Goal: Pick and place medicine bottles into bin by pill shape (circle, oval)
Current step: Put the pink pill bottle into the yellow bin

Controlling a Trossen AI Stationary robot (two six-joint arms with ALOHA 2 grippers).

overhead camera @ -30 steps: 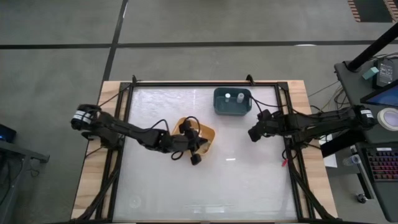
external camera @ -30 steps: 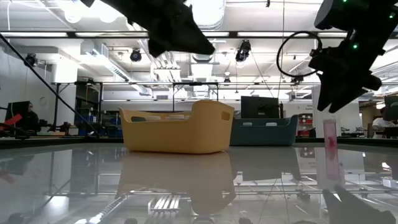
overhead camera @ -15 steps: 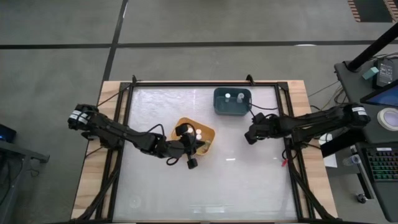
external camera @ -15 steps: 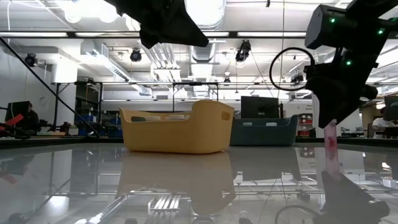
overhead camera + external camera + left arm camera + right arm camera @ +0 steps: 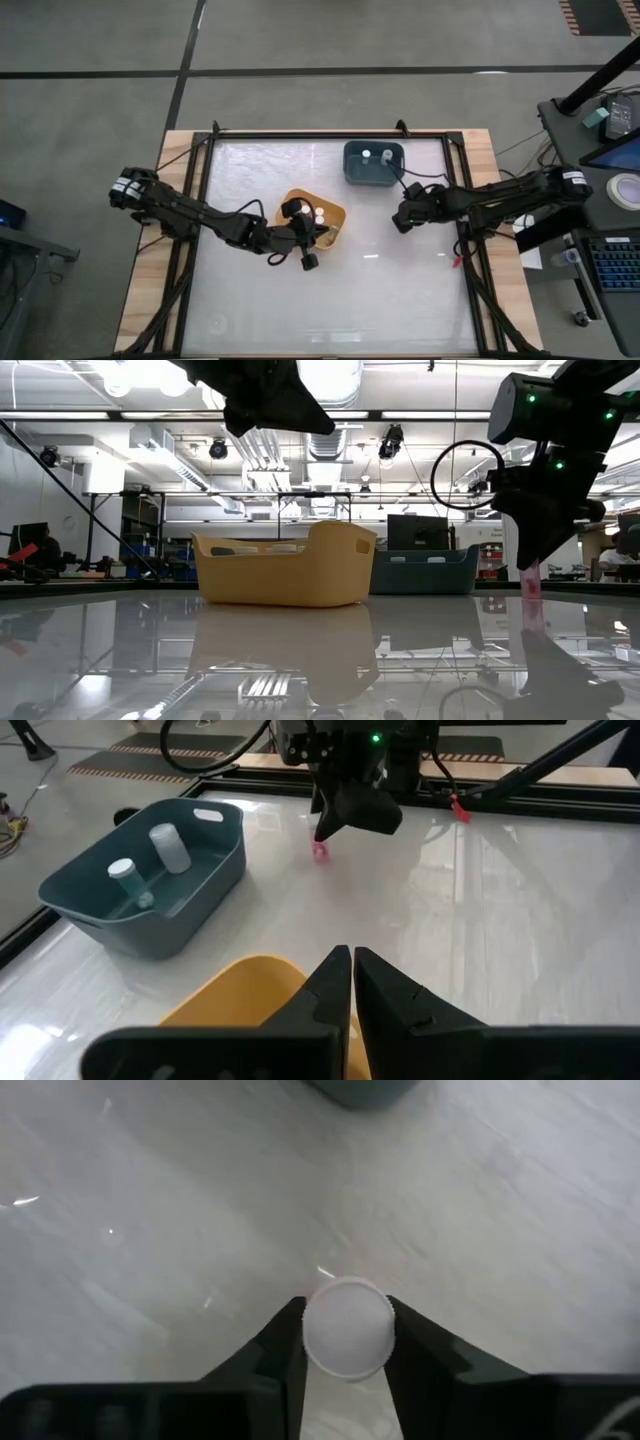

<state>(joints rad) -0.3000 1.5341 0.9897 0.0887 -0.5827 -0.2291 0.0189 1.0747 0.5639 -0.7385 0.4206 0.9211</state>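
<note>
Right gripper (image 5: 345, 1370) low over surface (image 5: 400, 290), fingers (image 5: 275, 1350) clamped on white-capped pink bottle (image 5: 347, 1328), near teal tub (image 5: 373, 165). Left gripper (image 5: 350, 982) above yellow tub (image 5: 325, 225), fingers pressed together, holding nothing.

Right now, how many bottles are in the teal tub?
2, both white-capped bottles inside the teal tub: one farther from the left wrist camera, one nearer. The high view shows the same two; none seem hidden.
</note>
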